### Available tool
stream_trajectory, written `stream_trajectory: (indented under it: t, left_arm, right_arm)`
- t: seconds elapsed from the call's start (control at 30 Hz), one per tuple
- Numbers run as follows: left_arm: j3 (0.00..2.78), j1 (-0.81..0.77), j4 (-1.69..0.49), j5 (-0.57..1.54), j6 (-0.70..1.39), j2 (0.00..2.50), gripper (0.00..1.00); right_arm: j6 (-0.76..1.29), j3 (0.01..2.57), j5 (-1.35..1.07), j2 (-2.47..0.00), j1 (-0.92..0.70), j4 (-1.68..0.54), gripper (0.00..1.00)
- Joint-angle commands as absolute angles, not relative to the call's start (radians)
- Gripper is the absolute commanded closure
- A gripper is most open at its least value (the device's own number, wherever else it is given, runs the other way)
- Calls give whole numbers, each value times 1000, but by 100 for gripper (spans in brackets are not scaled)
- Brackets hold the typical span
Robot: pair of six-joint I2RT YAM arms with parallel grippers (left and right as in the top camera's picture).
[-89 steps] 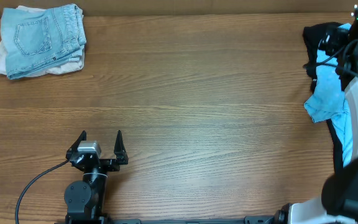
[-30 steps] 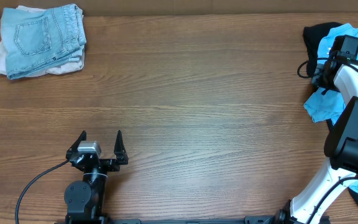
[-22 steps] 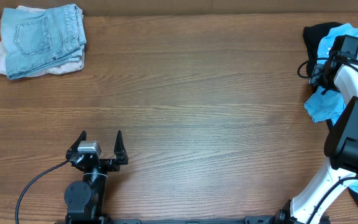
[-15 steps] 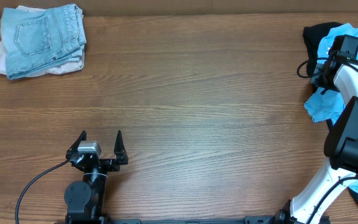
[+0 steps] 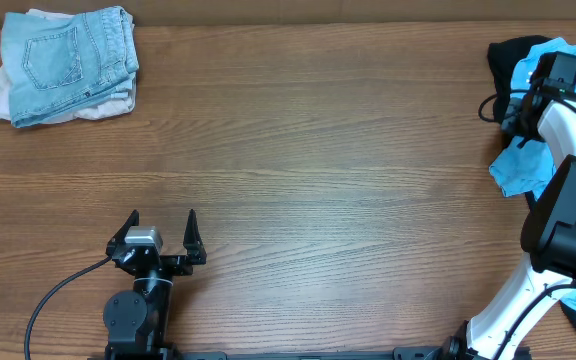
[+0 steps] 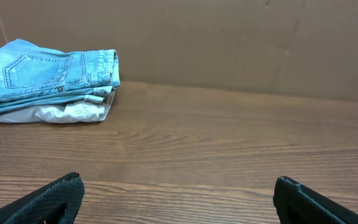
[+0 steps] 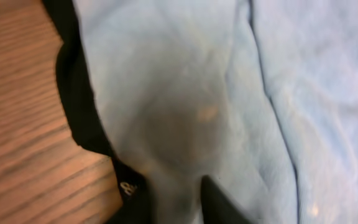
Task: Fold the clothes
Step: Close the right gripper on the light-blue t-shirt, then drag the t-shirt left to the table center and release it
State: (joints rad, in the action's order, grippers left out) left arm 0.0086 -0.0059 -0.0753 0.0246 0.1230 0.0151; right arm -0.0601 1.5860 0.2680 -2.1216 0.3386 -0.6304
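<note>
Near left, the left gripper (image 5: pixel 162 216) stood wide open and empty above the table (image 5: pixel 348 180). At the far right edge, the right gripper (image 5: pixel 524 112) was down on the sky-blue T-shirt (image 5: pixel 524 170), which lay heaped on the black shirt (image 5: pixel 508 60). Its jaws were closing and nearly shut.

No legible txt; white mark (image 7: pixel 127 188) on black shirt (image 7: pixel 79 118) unreadable
</note>
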Motion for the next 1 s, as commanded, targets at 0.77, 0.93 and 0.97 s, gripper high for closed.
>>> stream_trajectory:
  t: [0.77, 0.93, 0.97]
  left_arm:
    - [5, -1, -77, 19, 104, 6, 0]
    - [5, -1, -77, 19, 104, 6, 0]
    - [5, -1, -77, 19, 104, 6, 0]
  right_arm:
    - [83, 1619, 2, -1569, 279, -604, 96]
    - [86, 1619, -319, -1487, 131, -552, 96]
    - [104, 1619, -350, -1485, 79, -529, 96]
